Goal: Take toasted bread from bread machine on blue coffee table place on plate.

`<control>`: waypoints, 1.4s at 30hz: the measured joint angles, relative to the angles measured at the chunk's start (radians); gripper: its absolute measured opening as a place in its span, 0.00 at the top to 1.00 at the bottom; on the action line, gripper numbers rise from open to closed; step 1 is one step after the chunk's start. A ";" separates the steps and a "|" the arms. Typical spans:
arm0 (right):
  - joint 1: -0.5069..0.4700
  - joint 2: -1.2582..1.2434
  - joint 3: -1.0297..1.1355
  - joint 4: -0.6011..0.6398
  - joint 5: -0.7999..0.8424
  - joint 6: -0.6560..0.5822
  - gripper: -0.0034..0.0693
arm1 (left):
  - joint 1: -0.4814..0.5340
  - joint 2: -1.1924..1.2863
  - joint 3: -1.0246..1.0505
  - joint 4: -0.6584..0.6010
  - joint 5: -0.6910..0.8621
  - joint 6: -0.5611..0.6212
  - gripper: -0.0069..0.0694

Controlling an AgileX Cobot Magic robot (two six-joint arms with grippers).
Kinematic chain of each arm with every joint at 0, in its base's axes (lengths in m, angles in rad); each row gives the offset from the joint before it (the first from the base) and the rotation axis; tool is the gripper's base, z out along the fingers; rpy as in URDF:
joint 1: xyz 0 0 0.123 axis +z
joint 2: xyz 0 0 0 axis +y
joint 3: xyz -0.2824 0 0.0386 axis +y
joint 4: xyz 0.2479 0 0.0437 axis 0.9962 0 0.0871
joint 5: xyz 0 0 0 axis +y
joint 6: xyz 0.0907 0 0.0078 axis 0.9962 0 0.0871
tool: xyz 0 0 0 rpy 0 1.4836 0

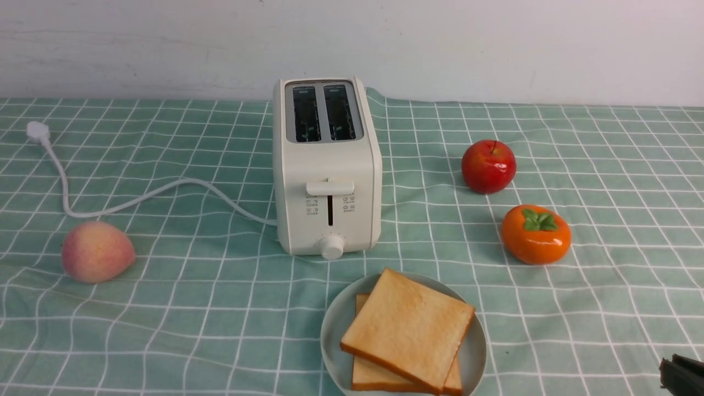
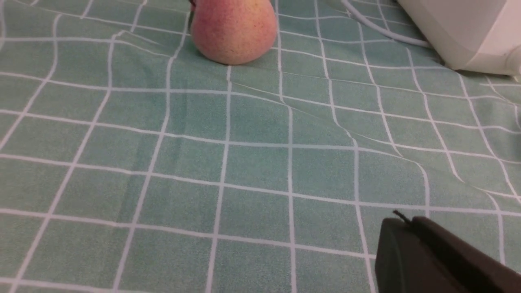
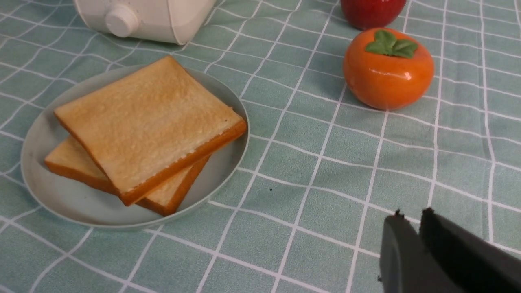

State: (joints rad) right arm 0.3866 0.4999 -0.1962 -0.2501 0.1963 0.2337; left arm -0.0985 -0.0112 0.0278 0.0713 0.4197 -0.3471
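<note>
Both square golden slices of toasted bread (image 1: pixel 408 330) lay stacked askew on the round pale blue-green plate (image 1: pixel 333 324), just before the boxy cream-white bread machine (image 1: pixel 326 165), its slots empty, on the cloth-draped bench (image 1: pixel 192 308); the left dark gripper's fingers (image 3: pixel 411 244) sat pressed together, the right's slightly apart, both holding nothing.

- The blue coffee table (image 1: pixel 165 308) is covered in pale teal cloth gridded with white lines.
- The bread machine (image 1: pixel 327 165) is finished in cream-white.
- Golden faces and orange-brown crusts are shown by the toasted bread (image 1: pixel 410 327).
- The plate (image 1: pixel 476 352) is tinted pale blue-green.
</note>
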 joint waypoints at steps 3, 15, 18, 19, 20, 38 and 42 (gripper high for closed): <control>0.000 0.000 0.000 0.000 0.000 0.000 0.84 | 0.036 0.000 0.000 0.000 0.000 0.000 0.91; 0.000 0.000 0.000 0.000 0.000 0.000 0.82 | 0.061 0.000 0.000 0.000 -0.004 0.000 0.90; 0.000 0.000 0.000 0.000 0.000 0.000 0.82 | 0.061 0.000 0.000 0.000 -0.004 0.000 0.89; 0.000 0.000 0.000 0.000 0.000 0.000 0.81 | 0.061 0.000 0.000 0.000 -0.004 0.000 0.89; 0.000 0.000 0.000 0.000 0.000 0.000 0.81 | 0.061 0.000 0.000 0.000 -0.004 0.000 0.89; -0.355 -0.218 0.000 0.000 0.012 -0.001 0.79 | 0.061 0.000 0.000 0.000 -0.005 0.000 0.88; -0.370 -0.225 0.000 0.000 0.015 -0.001 0.79 | 0.061 0.000 0.000 0.000 -0.005 0.000 0.87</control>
State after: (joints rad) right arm 0.0162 0.2749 -0.1962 -0.2501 0.2111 0.2327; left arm -0.0374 -0.0112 0.0278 0.0713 0.4147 -0.3471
